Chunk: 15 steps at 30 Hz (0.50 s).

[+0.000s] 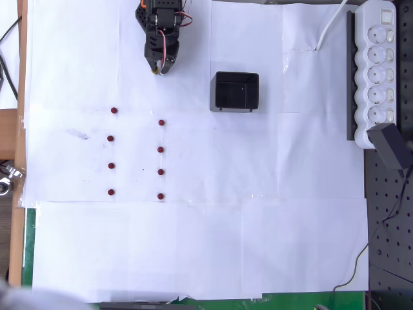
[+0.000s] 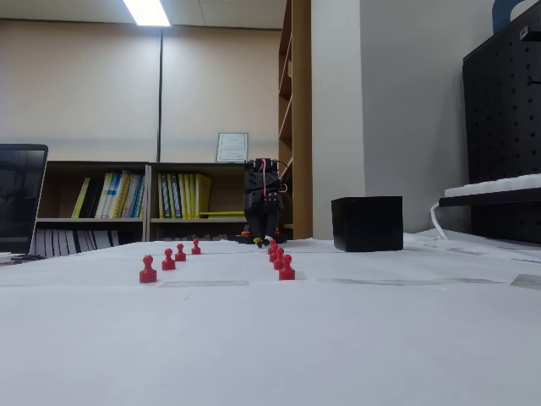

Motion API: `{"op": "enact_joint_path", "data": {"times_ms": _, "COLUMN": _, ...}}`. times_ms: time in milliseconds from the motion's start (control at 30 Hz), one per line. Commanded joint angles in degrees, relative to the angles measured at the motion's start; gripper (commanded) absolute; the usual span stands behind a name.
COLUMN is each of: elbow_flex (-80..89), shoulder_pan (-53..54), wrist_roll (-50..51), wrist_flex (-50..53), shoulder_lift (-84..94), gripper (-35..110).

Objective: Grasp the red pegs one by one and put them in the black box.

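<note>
Red pegs, eight of them, stand in two columns of four on the white paper sheet covering the table, and from my remote seat the whole job turns on where they lie from the gripper. Seen from overhead, the gripper hangs at the top of the picture, fingertips pointing down the frame toward the pegs; its fingers look drawn close together with nothing between them, though I cannot tell for certain whether a slit remains. Nearest to it is the top peg of the right column, almost straight below the fingertips in the picture; the top peg of the left column sits down and to the left, a little farther off. Each peg is a small upright pawn shape in the low fixed view, so I judge there is no long axis to line up with along the table, only a narrow head to catch from above. The black box rests to the right of the gripper in the overhead view, apart from both columns, with no peg visible inside. My reading is that no peg has been moved yet, and the first reach runs forward from the arm's base, then swings toward the box.
</note>
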Motion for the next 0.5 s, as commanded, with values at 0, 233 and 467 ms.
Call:
{"op": "enact_joint_path", "data": {"times_ms": 0, "elbow_flex": -0.53, "shoulder_pan": -2.90, "wrist_roll": 9.58, "wrist_flex": 2.02, "shoulder_lift": -0.70, "gripper": 1}}
{"op": "enact_joint_path", "data": {"times_ms": 233, "elbow_flex": -0.53, "shoulder_pan": -6.42, "wrist_roll": 14.24, "wrist_flex": 0.26, "shoulder_lift": 1.93, "gripper": 0}}
{"op": "enact_joint_path", "data": {"times_ms": 467, "elbow_flex": -0.53, "shoulder_pan": -4.04, "wrist_roll": 15.56, "wrist_flex": -26.02, "shoulder_lift": 17.93, "gripper": 5}}
